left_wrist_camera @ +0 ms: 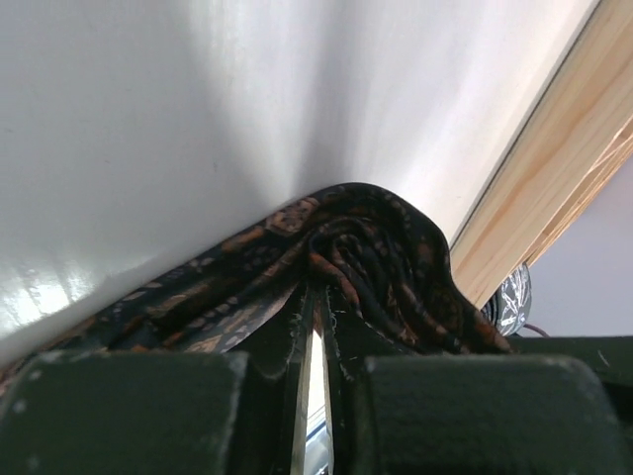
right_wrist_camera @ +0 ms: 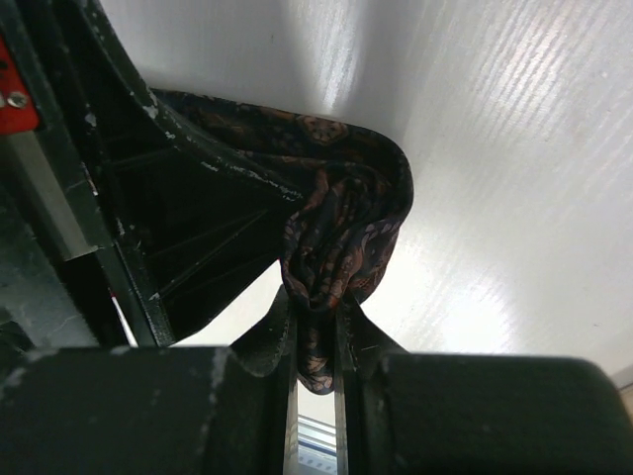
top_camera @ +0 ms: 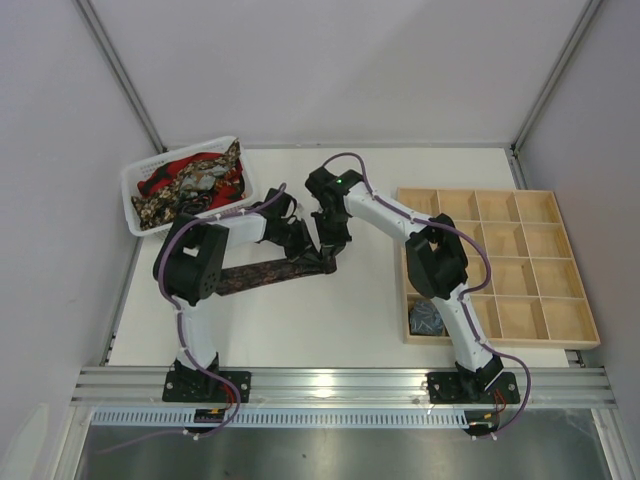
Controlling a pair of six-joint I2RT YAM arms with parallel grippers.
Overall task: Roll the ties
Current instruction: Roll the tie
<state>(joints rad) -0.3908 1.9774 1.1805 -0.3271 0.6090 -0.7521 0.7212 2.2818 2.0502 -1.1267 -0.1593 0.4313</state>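
A dark brown-maroon patterned tie (top_camera: 262,274) lies flat on the white table, running from under the left arm toward the centre. Its right end is rolled into a small coil (left_wrist_camera: 371,259), which also shows in the right wrist view (right_wrist_camera: 336,242). My left gripper (top_camera: 300,243) is shut on the coil's edge (left_wrist_camera: 318,297). My right gripper (top_camera: 328,258) is shut on the coil from the other side, with fabric pinched between its jaws (right_wrist_camera: 316,327). Both grippers meet at the tie's rolled end. A grey-blue coiled tie (top_camera: 428,318) sits in the wooden organiser.
A white basket (top_camera: 133,200) at the back left holds several loose red and gold-black ties (top_camera: 195,180). A wooden organiser (top_camera: 520,262) with several compartments stands at the right. Its edge shows in the left wrist view (left_wrist_camera: 539,188).
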